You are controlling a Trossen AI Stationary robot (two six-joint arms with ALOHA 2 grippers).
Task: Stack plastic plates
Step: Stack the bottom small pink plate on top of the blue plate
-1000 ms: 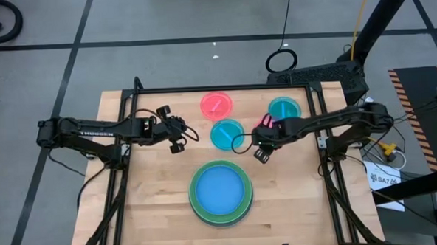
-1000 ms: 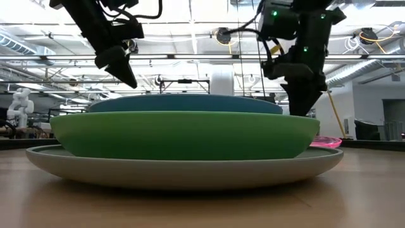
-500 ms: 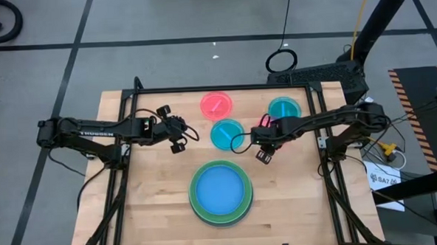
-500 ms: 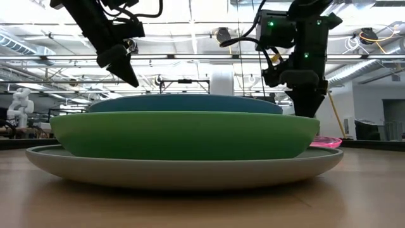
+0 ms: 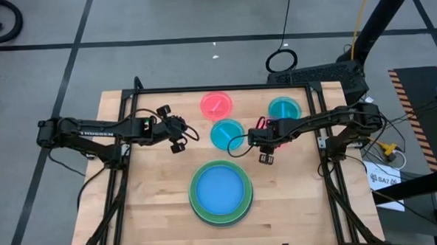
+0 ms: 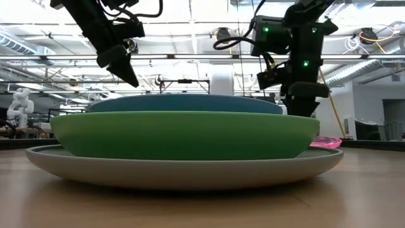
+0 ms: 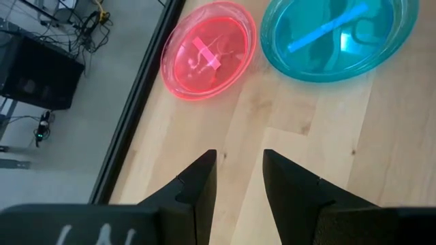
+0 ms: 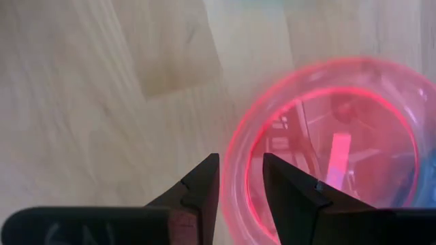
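Wooden table (image 5: 155, 192), seen from above. Near the front edge, a stack of round plastic plates: large grey plate (image 5: 195, 210) at the bottom, green plate (image 5: 195, 194) on it, blue plate (image 5: 221, 190) on top. Any pale green plate between them not discernible. Behind the stack, four smaller translucent plates lying singly: a pink plate (image 5: 216, 104) at the far edge, a teal plate (image 5: 227, 134) near the centre, a second teal plate (image 5: 284, 108) to the right, and a second pink plate (image 8: 327, 150) partly hidden beneath the right arm.

Left gripper (image 7: 238, 155) raised above bare wood left of the centre teal plate, fingers slightly apart and holding nothing.

Right gripper (image 8: 240, 158) pointed down over the near rim of the second pink plate, fingers slightly apart with the rim in line with the gap. Contact not discernible.
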